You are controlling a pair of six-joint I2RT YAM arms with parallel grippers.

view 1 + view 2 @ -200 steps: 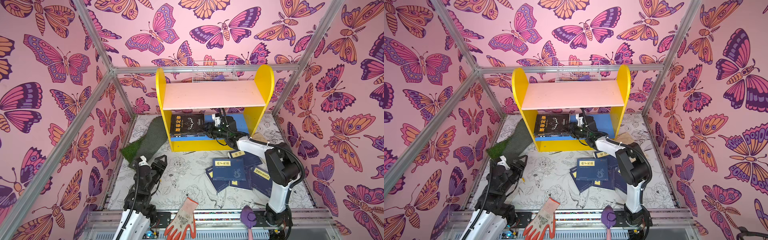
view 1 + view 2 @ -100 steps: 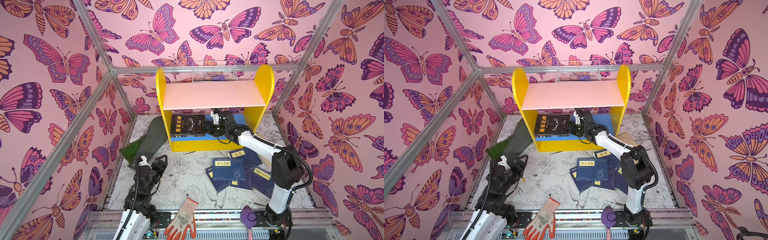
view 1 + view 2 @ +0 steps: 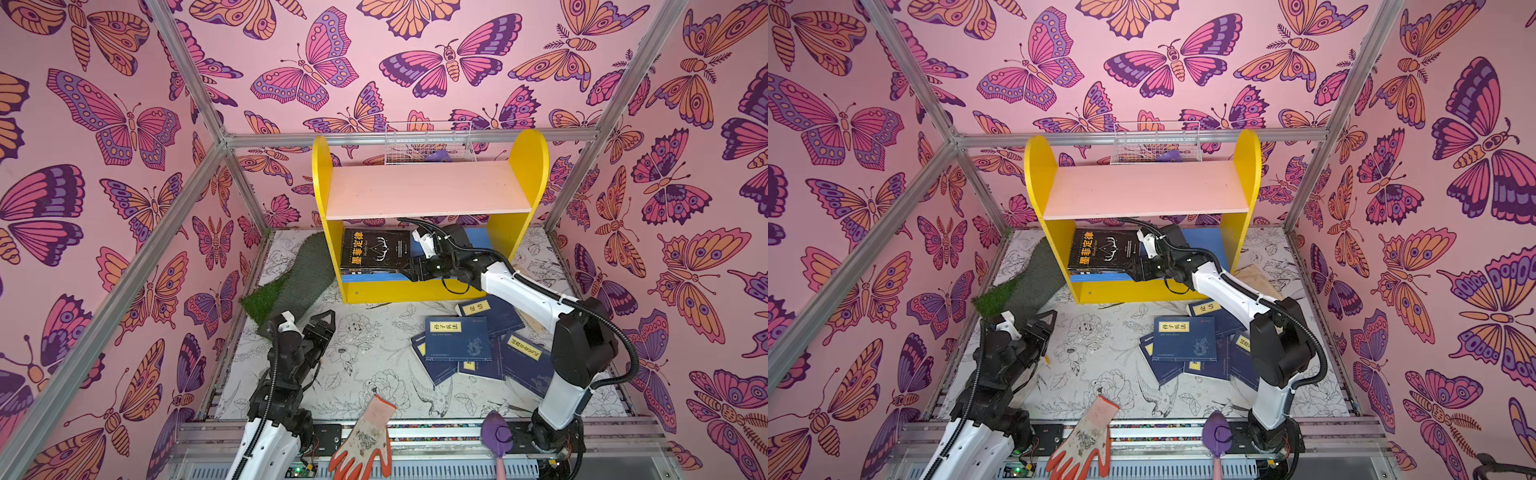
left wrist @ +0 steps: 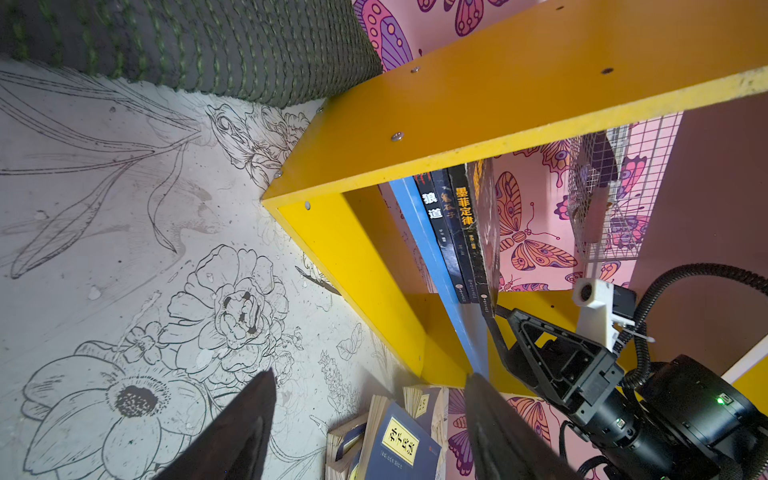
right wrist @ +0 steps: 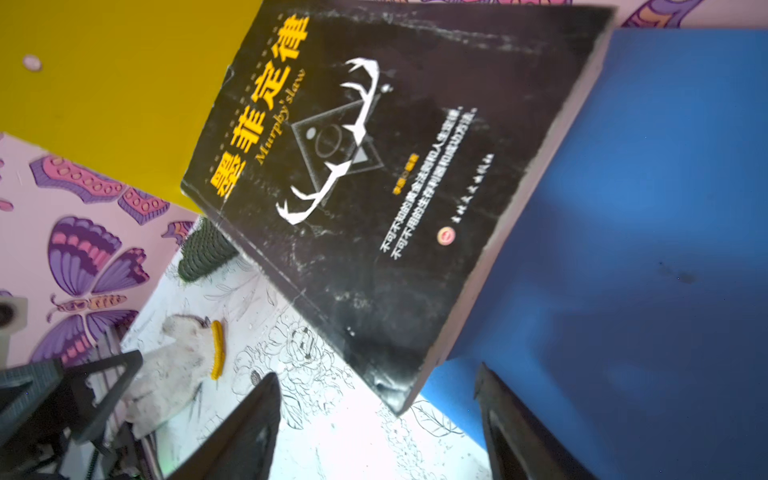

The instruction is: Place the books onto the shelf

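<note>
Desk [image 3: 361, 353]: white floral line-art cover. Walls [image 3: 104, 124]: pink butterfly print, aluminium frame [image 3: 183, 75]. Left end effector [image 4: 370, 376] released. Right end effector [image 5: 377, 372] released beside black book [image 3: 376, 251] on shelf [image 3: 428, 191].

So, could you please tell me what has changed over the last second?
The right gripper opened at the near corner of the black book, apparently letting it go, and its arm stretched out further. The book lies unmoved on the shelf's blue lower board; the left gripper stays open and idle, and the navy books remain on the table.

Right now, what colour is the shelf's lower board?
Blue; the lower board shows best in the right wrist view.
</note>
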